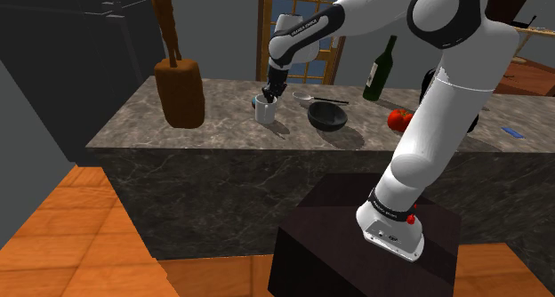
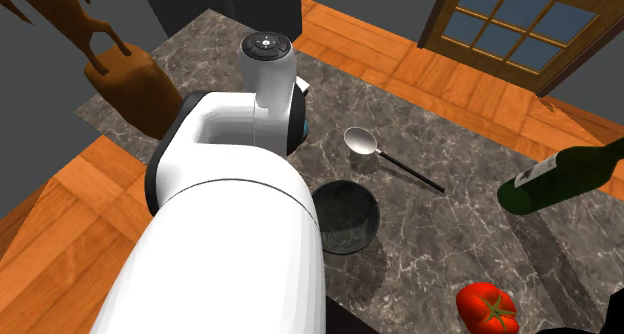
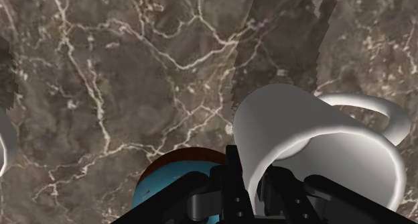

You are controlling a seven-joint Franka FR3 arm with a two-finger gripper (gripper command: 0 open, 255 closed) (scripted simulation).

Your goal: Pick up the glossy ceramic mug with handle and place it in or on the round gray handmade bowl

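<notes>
A dark marble counter (image 1: pixel 178 131) stands in a room with an orange wood floor and a glazed door behind it. The white mug (image 1: pixel 264 110) sits upright about midway along the counter, between its front and back edges. The gripper (image 1: pixel 267 96) comes down on it from above. In the wrist view its fingers (image 3: pixel 236 168) stand narrow, one outside the mug (image 3: pixel 315 142) and one inside. They appear to clasp the near wall, and the handle curves out on the far side. The base looks to be resting on the stone, so I judge the lift not yet begun. The dark round bowl (image 1: pixel 327 122) lies near the mug on the same line along the counter, toward the end with the green bottle (image 1: pixel 381 68) and the tomato (image 1: pixel 400 119). A spoon (image 1: pixel 311 98) lies behind the gap between them, nearer the back edge. The coming move is likely a straight lift, then a short carry sideways to the bowl (image 2: pixel 372 207). It must rise enough for the mug's base to pass the rim.
</notes>
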